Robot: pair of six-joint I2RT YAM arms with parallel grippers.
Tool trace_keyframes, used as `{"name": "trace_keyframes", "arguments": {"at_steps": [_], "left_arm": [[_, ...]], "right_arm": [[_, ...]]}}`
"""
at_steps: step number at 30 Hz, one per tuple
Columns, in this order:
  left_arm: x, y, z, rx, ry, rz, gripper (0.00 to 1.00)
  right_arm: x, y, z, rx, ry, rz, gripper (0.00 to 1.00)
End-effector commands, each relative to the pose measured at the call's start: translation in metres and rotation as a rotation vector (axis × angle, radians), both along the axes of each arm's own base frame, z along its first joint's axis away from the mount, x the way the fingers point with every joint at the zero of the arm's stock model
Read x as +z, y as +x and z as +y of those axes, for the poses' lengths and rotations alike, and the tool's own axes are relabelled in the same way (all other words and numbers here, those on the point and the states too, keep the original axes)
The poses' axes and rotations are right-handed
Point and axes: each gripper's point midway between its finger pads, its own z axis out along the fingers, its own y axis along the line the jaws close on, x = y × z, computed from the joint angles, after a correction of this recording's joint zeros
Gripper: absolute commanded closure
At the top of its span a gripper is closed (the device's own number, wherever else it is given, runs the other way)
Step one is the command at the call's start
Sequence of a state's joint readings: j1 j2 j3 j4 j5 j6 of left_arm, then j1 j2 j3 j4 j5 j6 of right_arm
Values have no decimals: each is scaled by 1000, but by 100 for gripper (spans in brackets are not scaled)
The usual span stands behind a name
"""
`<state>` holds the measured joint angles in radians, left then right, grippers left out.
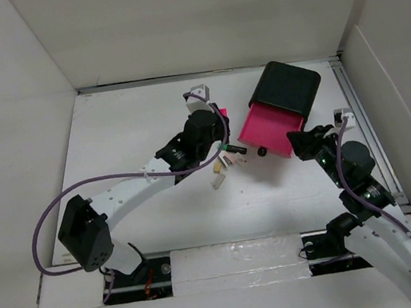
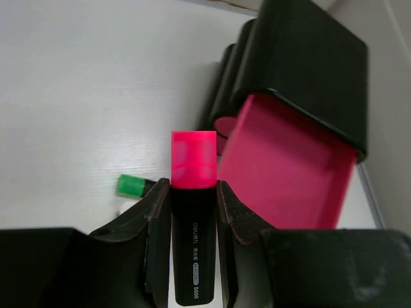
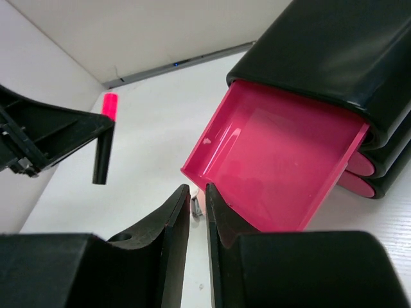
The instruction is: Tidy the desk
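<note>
Left tool (image 2: 191, 187) clamps a pink highlighter (image 2: 192, 160) above the white surface (image 2: 83, 96), right tool (image 3: 198, 196) almost closed and empty just before the open pink drawer (image 3: 282, 160) of the black box (image 3: 334, 45): stowing step, next probably carry highlighter over drawer, release.

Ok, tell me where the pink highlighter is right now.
Left wrist view, centre: the pink highlighter is clamped in the left gripper, just left of the open pink drawer.

White arm links (image 1: 130, 191) with black joints and black jaws, each trailing a purple cable (image 1: 39, 242).
</note>
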<state>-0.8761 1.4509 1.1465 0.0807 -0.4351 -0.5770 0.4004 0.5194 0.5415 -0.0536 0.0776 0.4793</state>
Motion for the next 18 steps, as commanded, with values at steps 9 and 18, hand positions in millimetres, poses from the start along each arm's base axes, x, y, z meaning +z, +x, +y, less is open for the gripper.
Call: {"name": "trace_keyframes", "arguments": {"at_steps": [9, 18], "left_arm": [[48, 16, -127, -377, -99, -167, 100], [26, 30, -160, -457, -47, -188, 100]], "right_arm": [[18, -3, -12, -54, 10, -52, 78], [18, -4, -11, -50, 6, -52, 78]]}}
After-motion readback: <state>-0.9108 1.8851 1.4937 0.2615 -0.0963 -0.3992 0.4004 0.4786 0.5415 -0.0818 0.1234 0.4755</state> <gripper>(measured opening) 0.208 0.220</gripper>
